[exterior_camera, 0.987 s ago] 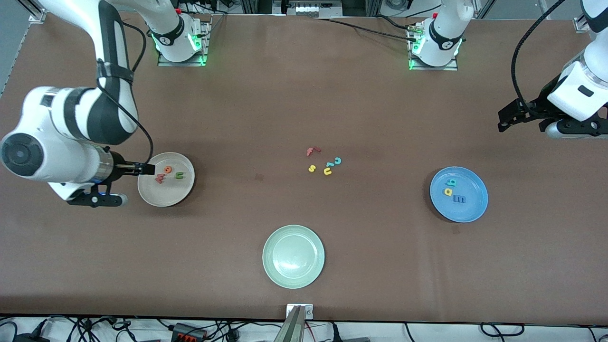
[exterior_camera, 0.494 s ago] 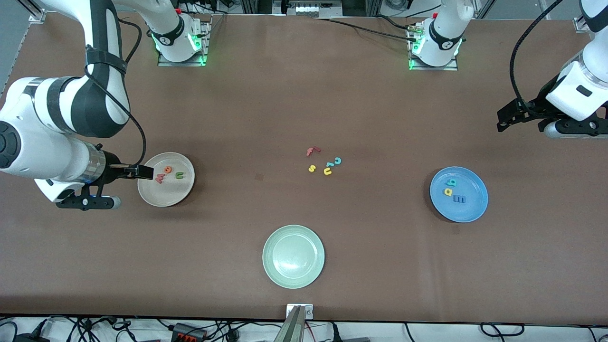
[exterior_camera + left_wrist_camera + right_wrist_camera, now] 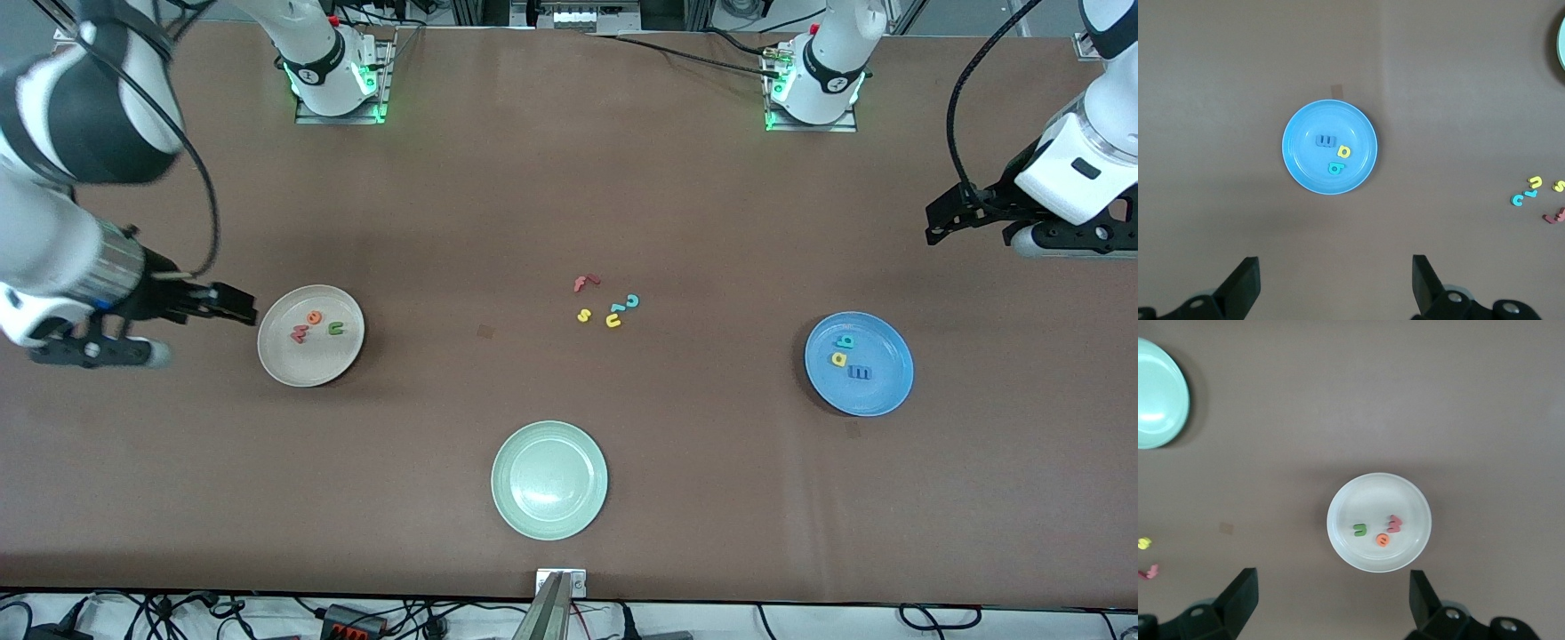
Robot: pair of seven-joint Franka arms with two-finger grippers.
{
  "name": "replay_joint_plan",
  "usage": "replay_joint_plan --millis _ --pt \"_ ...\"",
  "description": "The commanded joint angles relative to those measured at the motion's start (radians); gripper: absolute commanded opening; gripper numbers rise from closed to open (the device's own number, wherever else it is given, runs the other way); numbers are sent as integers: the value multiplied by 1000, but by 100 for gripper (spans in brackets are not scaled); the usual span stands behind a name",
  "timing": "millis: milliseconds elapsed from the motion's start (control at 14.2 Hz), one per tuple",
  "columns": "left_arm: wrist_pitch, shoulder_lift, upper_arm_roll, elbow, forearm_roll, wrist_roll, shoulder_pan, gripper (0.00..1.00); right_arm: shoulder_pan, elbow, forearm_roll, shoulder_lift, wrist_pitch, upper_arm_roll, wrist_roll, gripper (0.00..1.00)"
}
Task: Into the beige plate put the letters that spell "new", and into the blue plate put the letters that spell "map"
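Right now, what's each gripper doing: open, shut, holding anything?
Left gripper: open, empty, over bare table at its own end.
Right gripper: open, empty, just off the beige plate.

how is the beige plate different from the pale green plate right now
The beige plate is cream and holds three small letters, green, orange and red-pink; the pale green plate holds nothing. The beige plate lies toward the right arm's end of the table, while the pale green plate sits mid-table, nearer the front camera. The pale green plate looks a little larger. Both are round, shallow-rimmed and flat on the brown table.
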Motion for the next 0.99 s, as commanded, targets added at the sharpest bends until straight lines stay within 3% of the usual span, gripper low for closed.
replay_joint_plan --millis 0,282,917 --pt "-53 -14 -12 15 -15 11 -2 100 -100 -38 -21 -84 -12 55 0 100" --pt "-33 -3 -11 27 -12 15 -1 100 -245 -69 -19 -149 -54 75 -104 100" --pt "-26 -6 -11 26 -12 32 7 100 -266 -66 -48 -170 -86 87 -163 100"
